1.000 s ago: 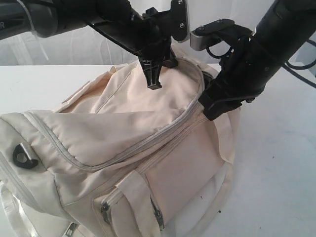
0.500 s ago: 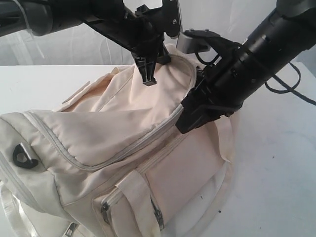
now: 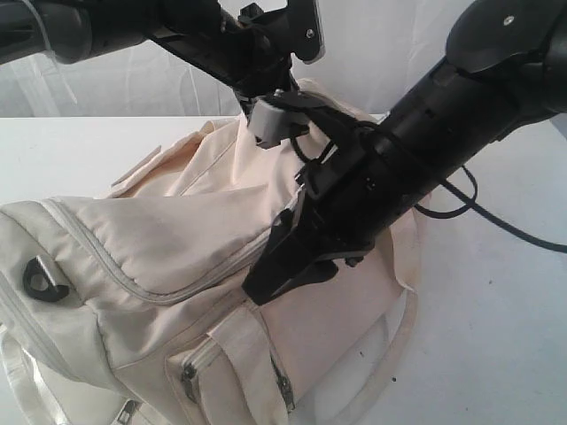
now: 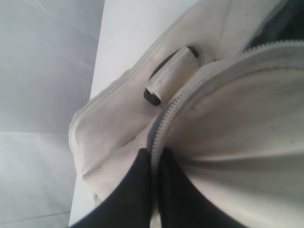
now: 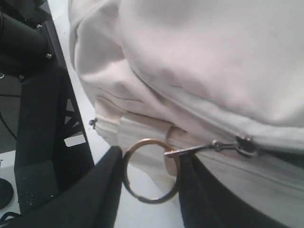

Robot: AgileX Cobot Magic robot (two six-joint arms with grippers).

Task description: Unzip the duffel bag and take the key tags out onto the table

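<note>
Fabric rises in a peak at the far end of the large cream duffel bag (image 3: 177,239), which sits on the wide plain white table (image 3: 496,336) and fills most of the exterior view. The left gripper (image 4: 153,154) comes in from above at that far end. Its two black fingers are pressed together, pinching the bag's cloth right at the line of cream zipper teeth (image 4: 164,123). Just beside that pinch, a cream webbing loop (image 4: 171,73) wraps a black D-ring (image 4: 152,96) on the bag's end panel.

The right gripper (image 3: 266,283) reaches across the middle of the bag, low against its top edge about halfway along. From its wrist camera, the two black fingers stand partly apart and clasp a round, brass-toned metal ring (image 5: 151,199) across its width, one finger against each side. A slim metal zipper pull (image 5: 194,148) runs from the ring to the slider (image 5: 244,145) on the bag's zipper. On the near half of the bag the zipper lies closed along the curved top flap, and small metal pulls hang at the side pockets below.
</note>
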